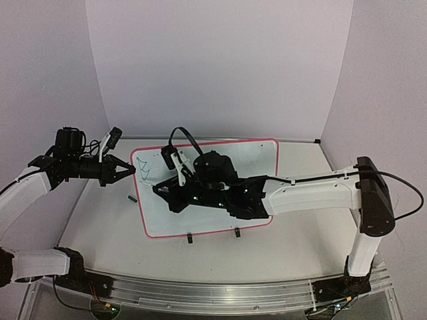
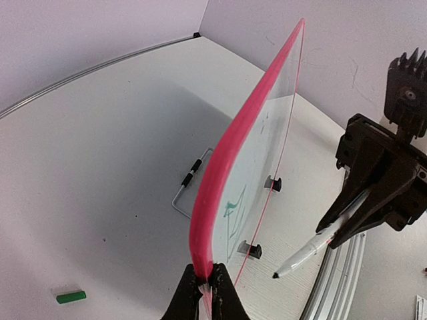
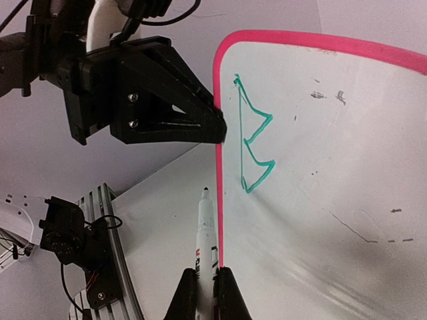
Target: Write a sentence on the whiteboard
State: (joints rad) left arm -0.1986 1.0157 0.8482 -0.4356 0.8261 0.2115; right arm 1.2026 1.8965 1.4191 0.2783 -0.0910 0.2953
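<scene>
— How's the writing going?
— Barely starting: only a B (image 3: 253, 143) is showing, upper left of the board (image 1: 257, 160). Left gripper (image 1: 128, 170) is clamping its edge; right gripper (image 3: 207, 283) is pinching the marker (image 3: 205, 233), tip off the surface, needing to land beside the B

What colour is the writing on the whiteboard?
Green: a teal-green letter near a corner of the whiteboard; the right wrist view shows it best.
</scene>
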